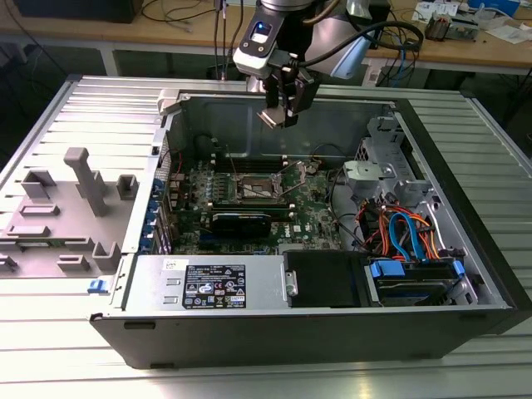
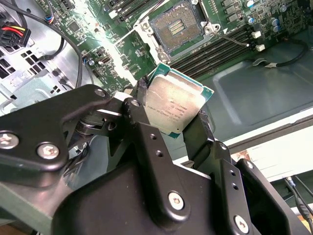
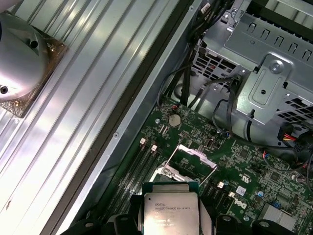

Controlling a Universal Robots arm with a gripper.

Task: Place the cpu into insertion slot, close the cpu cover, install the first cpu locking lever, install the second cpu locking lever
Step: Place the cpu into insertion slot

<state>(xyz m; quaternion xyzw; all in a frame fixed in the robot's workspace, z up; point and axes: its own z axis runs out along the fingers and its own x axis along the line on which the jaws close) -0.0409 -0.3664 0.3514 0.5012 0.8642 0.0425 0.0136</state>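
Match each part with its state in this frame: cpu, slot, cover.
Parts: 1 cpu; 2 slot; 3 cover.
States: A swung open; B empty, contacts bare; C gripped between the fingers above the board.
Pairs: 1-C, 2-B, 3-A.

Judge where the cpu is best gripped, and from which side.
By its two opposite thin edges, pinched in from either side, as the hand holds the cpu now. It is a flat square, and this probably keeps its underside free to meet the insertion slot.
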